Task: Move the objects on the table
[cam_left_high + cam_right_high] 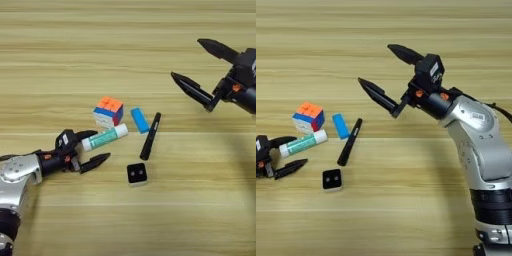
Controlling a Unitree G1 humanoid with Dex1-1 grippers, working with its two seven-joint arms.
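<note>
On the table (125, 50) lie several small objects in a cluster. A multicoloured puzzle cube (108, 111) sits next to a blue block (140, 120). A black marker (150, 136) lies slanted to the right of the block. A white-teal glue stick (105, 138) lies below the cube. A black square block with a white rim and two dots (136, 174) rests nearest me. My left gripper (96, 147) is open, its upper finger touching the white end of the glue stick. My right gripper (376, 67) is open, held off to the upper right of the marker, holding nothing.
Bare wood-grain planks stretch across the far half of the table and along its near edge. My right arm (481, 145) reaches in from the lower right.
</note>
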